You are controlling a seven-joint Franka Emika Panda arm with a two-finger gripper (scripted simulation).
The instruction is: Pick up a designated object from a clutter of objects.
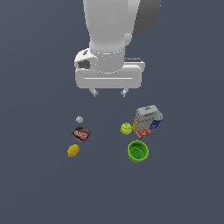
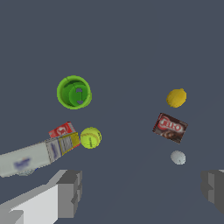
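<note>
Currently the tool (image 1: pixel 109 92) hangs above the bench (image 1: pixel 35 183) w/ fingers spread wide, nothing between them. Grasp not yet made. Designated object, the grey-white carton (image 1: pixel 146 116), sits in the clutter towards the exterior view's right, touching or just beside the red packet (image 1: pixel 143 133) and yellow-green ball (image 1: pixel 126 128), green cup (image 1: pixel 138 151) near. Blue can (image 1: pixel 156 122) partly hidden behind the carton. Brown packet (image 1: pixel 81 134), lemon (image 1: pixel 73 150) and tiny grey ball (image 1: pixel 79 119) lie well apart. Judged remaining: align over carton, descend, close, lift; approx. all of the task.
</note>
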